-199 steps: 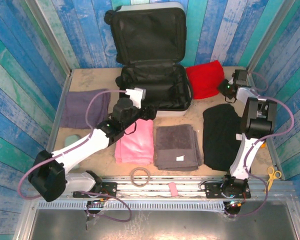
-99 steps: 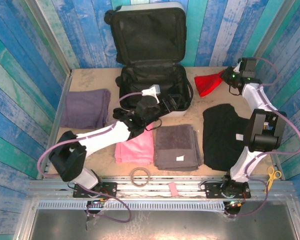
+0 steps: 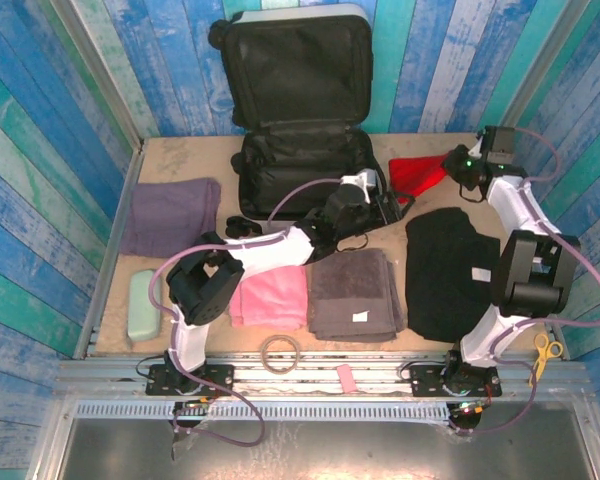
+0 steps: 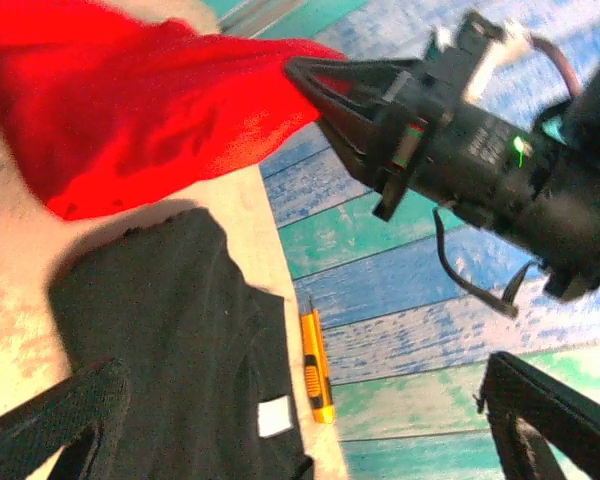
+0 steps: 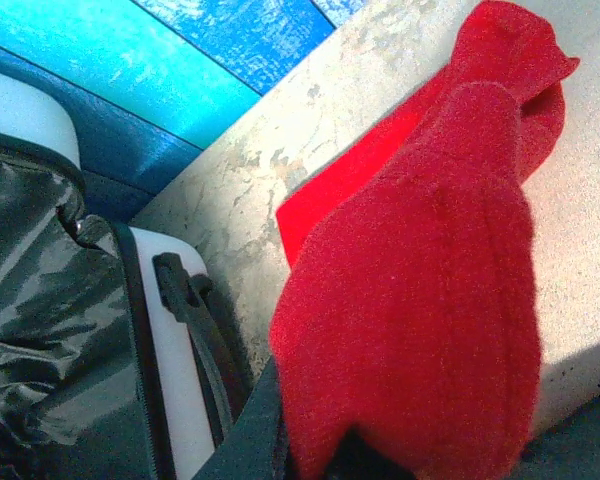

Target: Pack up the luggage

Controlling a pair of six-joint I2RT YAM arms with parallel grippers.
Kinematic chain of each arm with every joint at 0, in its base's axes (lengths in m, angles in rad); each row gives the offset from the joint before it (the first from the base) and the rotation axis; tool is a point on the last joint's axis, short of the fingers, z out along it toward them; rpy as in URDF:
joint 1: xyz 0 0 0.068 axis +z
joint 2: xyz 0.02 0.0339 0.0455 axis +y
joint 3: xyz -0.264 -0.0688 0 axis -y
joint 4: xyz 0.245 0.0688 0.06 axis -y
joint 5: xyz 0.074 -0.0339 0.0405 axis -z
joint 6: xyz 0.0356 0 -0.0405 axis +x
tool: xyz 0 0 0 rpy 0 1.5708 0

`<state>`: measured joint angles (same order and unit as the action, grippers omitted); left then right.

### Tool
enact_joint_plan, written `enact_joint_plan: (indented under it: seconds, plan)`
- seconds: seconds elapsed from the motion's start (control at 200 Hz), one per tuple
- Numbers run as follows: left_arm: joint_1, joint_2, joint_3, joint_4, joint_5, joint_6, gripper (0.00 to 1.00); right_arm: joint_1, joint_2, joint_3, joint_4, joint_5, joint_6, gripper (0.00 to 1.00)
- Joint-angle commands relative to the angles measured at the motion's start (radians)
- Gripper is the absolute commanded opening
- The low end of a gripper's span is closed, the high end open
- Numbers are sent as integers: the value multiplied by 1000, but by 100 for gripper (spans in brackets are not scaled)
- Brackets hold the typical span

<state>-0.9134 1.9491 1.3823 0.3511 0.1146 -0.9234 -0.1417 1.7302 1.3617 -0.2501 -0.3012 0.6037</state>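
Folds of red cloth swallow the right tool's clamped tips; left tool gapes wide beside the luggage.

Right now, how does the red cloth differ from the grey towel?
The red cloth is bunched and pinched at one end by the right gripper; the grey towel lies folded flat, untouched. The red cloth sits to the right of the suitcase; the grey towel lies in front of it. Both are outside the suitcase.

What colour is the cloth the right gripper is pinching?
Bright red. The cloth shows best in the right wrist view.
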Motion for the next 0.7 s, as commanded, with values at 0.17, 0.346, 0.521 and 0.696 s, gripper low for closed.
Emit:
enact_joint_plan:
  seconds: [0.17,0.346,0.521,0.696]
  plan:
    - [-10,19,106,-289,-170,1139,96,-16,-63,-17,-19,-71,-9,0]
    - [-15,85,180,-317,-167,1318,95,-27,-79,-31,-18,-110,0,0]
    - [-14,169,237,-267,-184,1423,94,-29,-86,-38,-17,-146,13,0]
    - [-43,231,274,-255,-89,1538,94,-29,-97,-69,-4,-164,22,0]
